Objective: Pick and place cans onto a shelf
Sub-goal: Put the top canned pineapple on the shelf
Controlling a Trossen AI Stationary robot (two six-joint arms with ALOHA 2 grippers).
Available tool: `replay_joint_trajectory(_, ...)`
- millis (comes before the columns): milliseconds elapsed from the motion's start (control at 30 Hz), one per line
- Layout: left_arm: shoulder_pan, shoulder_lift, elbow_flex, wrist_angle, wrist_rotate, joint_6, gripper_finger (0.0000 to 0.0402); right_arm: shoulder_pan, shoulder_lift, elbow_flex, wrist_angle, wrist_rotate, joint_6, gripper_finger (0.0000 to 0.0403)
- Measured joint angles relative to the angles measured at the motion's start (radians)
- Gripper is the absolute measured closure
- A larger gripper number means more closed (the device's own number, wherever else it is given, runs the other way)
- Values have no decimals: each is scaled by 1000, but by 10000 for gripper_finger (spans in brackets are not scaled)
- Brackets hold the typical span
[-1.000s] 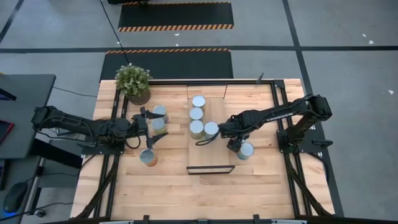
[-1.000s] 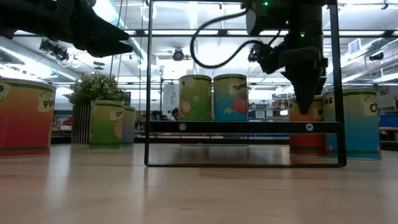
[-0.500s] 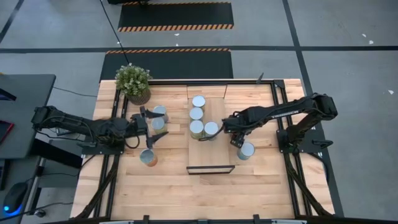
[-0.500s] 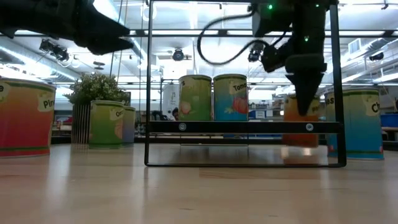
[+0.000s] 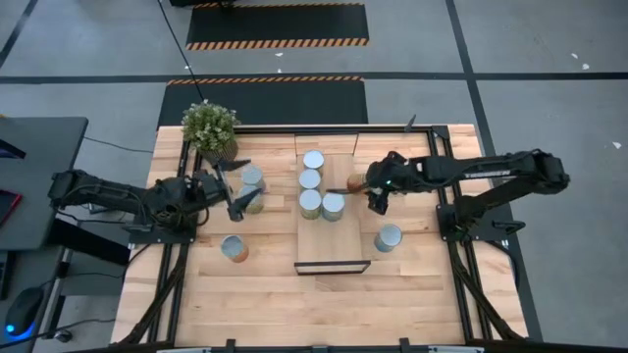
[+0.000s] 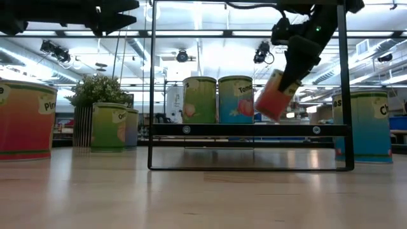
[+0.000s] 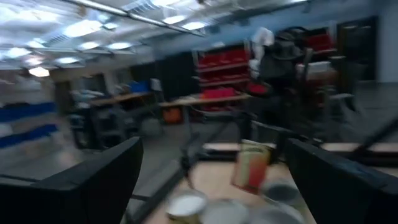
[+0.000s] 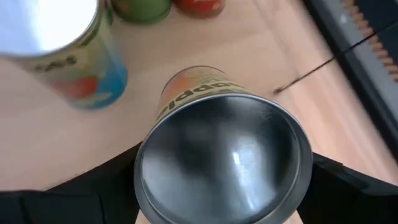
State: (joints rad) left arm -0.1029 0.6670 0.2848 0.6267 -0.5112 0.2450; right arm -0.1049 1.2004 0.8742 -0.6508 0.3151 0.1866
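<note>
- Tabletop of pale planks, bearing all items below
- Shelf, long light-wood board in thin dark frame, at table centre; near end bare
- Left gripper, fingers spread wide, nothing held; raised over the two cans beside the plant
- Right gripper, fingers closed on the sides of an orange can, lifted off the table at the shelf's right edge
- Potted plant, far left corner of table
- Teal can, upright on table just right of shelf, below the right gripper
- Orange can, held tilted in the air, above shelf level in low view; round metal end fills right wrist view
- Four cans upright on shelf's far half: three in a line, fourth touching the nearest on its right
- Two cans upright on table left of shelf
- Single can upright nearer the table's front, left of shelf
</note>
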Motion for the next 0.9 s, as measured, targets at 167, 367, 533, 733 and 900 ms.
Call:
replay_joint_trajectory(167,59,0,0,58,-2,84,5,-41,-48,-40,64,3,-43,60)
replay_joint_trajectory(367,119,0,0,131,-1,255,5,-86,-75,-55,108,6,-141,60)
replay_joint_trajectory(533,158,0,0,174,-1,348,5,-144,-84,-55,175,-82,-230,60)
replay_joint_trajectory(733,224,2,0,211,16,396,5,-221,-54,-55,246,-294,-317,60)
replay_joint_trajectory(900,341,14,0,273,68,374,5,-273,-4,-55,298,-335,-374,60)
